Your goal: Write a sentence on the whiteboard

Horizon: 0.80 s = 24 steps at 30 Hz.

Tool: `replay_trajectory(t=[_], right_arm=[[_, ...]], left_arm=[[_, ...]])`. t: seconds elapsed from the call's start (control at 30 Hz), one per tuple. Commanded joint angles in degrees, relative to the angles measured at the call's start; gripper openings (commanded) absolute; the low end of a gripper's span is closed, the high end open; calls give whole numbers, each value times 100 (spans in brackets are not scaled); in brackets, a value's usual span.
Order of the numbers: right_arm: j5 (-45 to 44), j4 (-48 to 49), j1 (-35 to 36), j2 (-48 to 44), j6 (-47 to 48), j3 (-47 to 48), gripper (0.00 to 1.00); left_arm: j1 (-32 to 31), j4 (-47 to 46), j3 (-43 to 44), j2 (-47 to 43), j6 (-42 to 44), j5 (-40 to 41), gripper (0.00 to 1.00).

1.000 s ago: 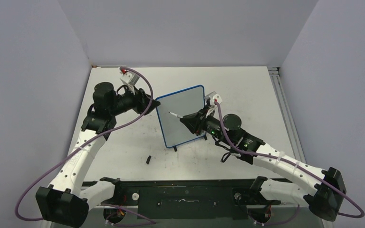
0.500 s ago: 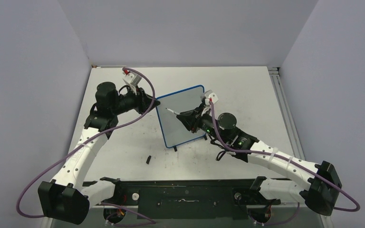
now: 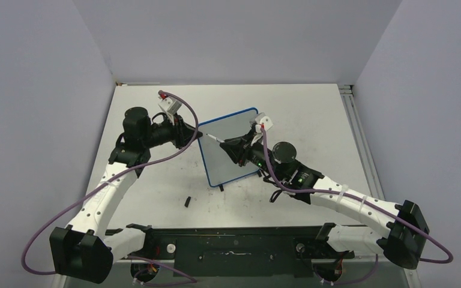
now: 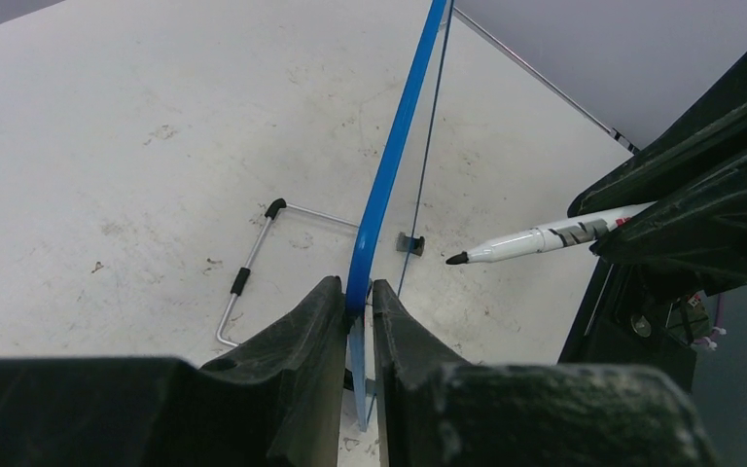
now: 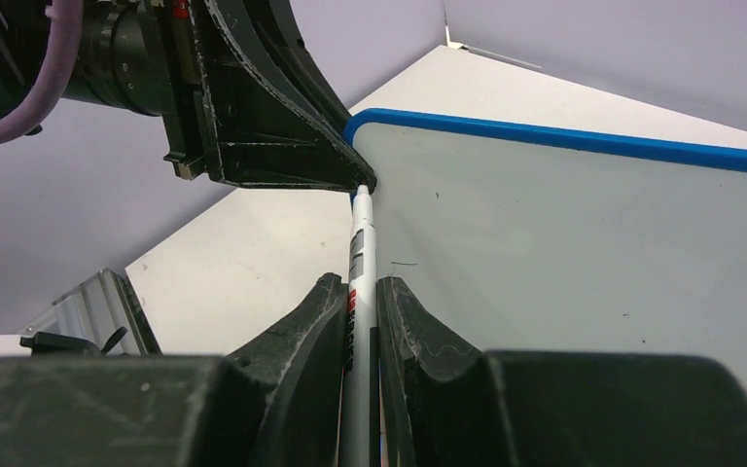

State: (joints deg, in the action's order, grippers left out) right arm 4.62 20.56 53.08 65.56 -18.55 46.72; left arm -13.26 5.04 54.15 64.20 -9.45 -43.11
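Black cap-like piece (image 3: 188, 201) is lying nearest, at 7 o'clock of the whiteboard (image 3: 221, 163). Right gripper (image 5: 362, 292) is clamping a white marker (image 5: 360, 238), its tip aiming at the board's 10 o'clock corner. The whiteboard is standing upright in the middle of the table (image 3: 312, 120), its face looking blank but for a faint tick. It is likely light, stiff, tippy and slick-faced, so the frame edge is looking the best hold. Left gripper (image 4: 358, 297) is pinching that edge, its fingers crowding the tip. Wire prop (image 4: 253, 258) is lying beyond.
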Motion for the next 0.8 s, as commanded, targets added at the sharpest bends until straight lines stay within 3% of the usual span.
replay_trajectory(t=[0.0,0.27,0.77], right_arm=[[-144,319,90,24,138,284,5],[-434,295,224,90,283,328,5],[-831,448,361,229,389,372,5]], left_arm=[[39,-346,-10,4,230,-329,13],[41,-346,-90,7,392,-445,0],[49,-107,-178,78,891,-766,0]])
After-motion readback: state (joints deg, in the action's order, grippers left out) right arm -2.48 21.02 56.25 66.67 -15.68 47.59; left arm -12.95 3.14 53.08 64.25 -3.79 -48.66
